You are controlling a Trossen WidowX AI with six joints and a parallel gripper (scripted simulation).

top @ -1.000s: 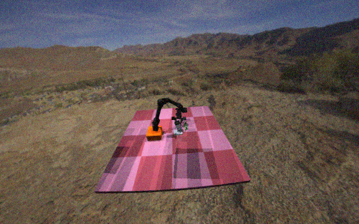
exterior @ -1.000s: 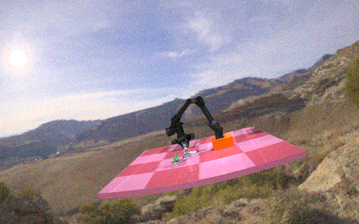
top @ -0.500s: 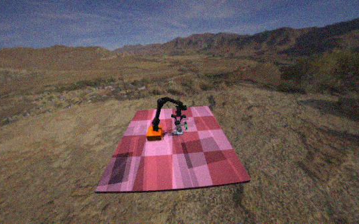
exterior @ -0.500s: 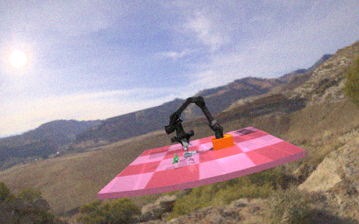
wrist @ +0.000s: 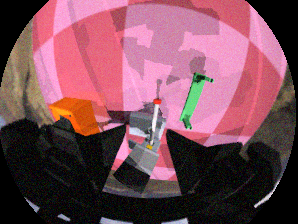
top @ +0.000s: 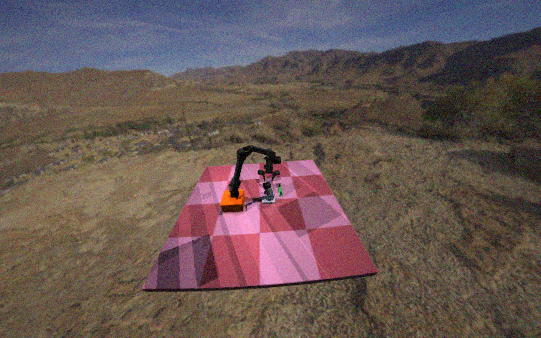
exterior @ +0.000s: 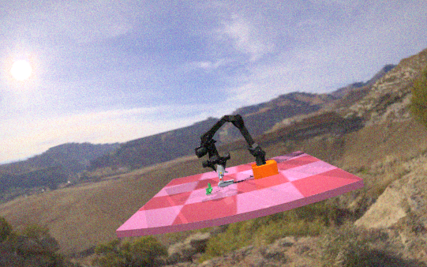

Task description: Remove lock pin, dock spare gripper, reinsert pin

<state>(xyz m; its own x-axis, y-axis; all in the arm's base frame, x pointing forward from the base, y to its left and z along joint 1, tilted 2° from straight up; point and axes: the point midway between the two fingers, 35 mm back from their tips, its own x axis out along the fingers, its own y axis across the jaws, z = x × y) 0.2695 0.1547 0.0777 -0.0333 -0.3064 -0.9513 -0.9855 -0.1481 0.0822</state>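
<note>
My black gripper (top: pixel 269 178) (wrist: pixel 147 129) is open, pointing down over the mount. The mount (top: pixel 268 200) (exterior: pixel 226 183) (wrist: pixel 143 158) has a pale base and a grey and black block, seen between and beyond my spread fingers in the wrist view. The lock pin (wrist: pixel 154 119), a thin white rod with a red end, projects from the block beside a small yellow part; how deep it sits is hidden. The green piece that looks like the spare gripper (top: pixel 280 190) (exterior: pixel 209 189) (wrist: pixel 194 101) is apart from the mount, a slim bar with short arms at both ends.
The arm's orange base block (top: pixel 232 201) (exterior: pixel 264 169) (wrist: pixel 75 114) stands on the pink and red checkered table top (top: pixel 285 255) (exterior: pixel 270 199), left of the mount in the top view. A thin dark line runs between the mount and that block. Shadows cross the table top.
</note>
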